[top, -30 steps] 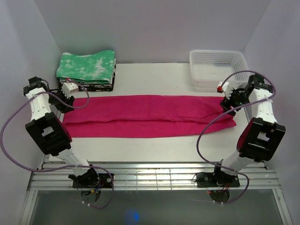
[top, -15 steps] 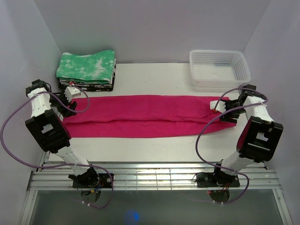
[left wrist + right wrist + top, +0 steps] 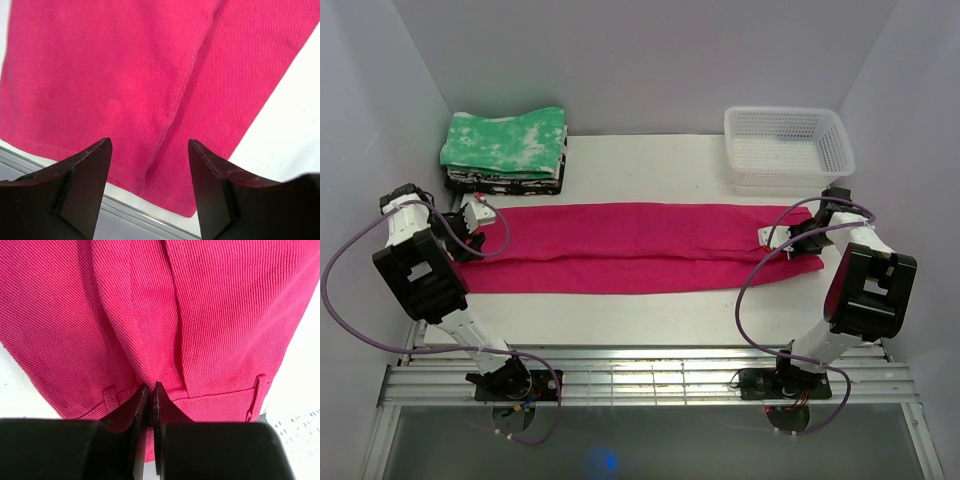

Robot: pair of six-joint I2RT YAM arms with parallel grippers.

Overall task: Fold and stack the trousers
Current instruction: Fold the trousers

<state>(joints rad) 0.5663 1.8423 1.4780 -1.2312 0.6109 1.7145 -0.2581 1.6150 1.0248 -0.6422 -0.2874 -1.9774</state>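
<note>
The magenta-pink trousers [image 3: 630, 245] lie flat across the table, folded lengthwise, waistband at the right and leg hems at the left. My right gripper [image 3: 798, 240] is shut on a pinched ridge of fabric at the waistband [image 3: 150, 375], beside a belt loop [image 3: 110, 392]. My left gripper [image 3: 463, 238] hovers open over the hem end of the trousers [image 3: 150, 100], its two dark fingers [image 3: 87, 175] apart with nothing between them.
A folded green-and-white mottled cloth [image 3: 505, 140] sits on a dark stack at the back left. A white plastic basket [image 3: 785, 145] stands at the back right. The table's metal front edge [image 3: 650, 375] runs along the arm bases.
My right gripper has moved inward and down onto the waistband and shut on the fabric. My left gripper has come down toward the hem end and opened a little wider.
</note>
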